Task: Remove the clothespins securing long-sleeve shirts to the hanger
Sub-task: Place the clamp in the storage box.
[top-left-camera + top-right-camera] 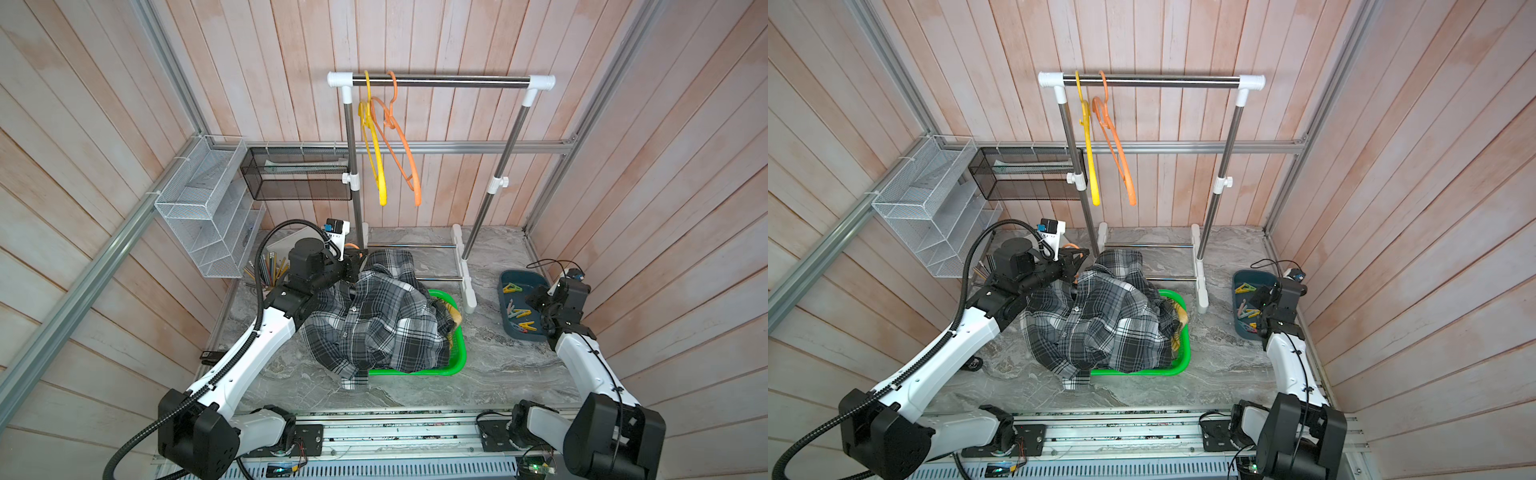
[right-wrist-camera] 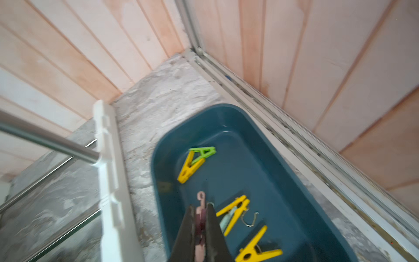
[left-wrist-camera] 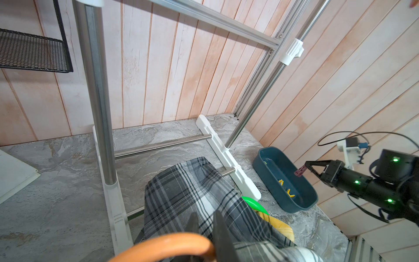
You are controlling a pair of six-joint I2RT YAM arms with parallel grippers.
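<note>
The right gripper holds a pink clothespin in closed jaws over the blue tray at the right edge of the tabletop. The left gripper pinches an orange hanger in nearly closed jaws, above the checked shirt heaped on a green basket mid-tabletop.

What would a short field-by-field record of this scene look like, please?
Left tool: shut on held hanger, orange; grey plaid shirt heaped below
Right tool: shut on mauve clothespin, above blue bin
Bin contents: yellow clothespins, one green clothespin
Rail: bare yellow hanger, bare orange hanger
Green basket: under the shirt heap, yellow cloth at its edge
</note>
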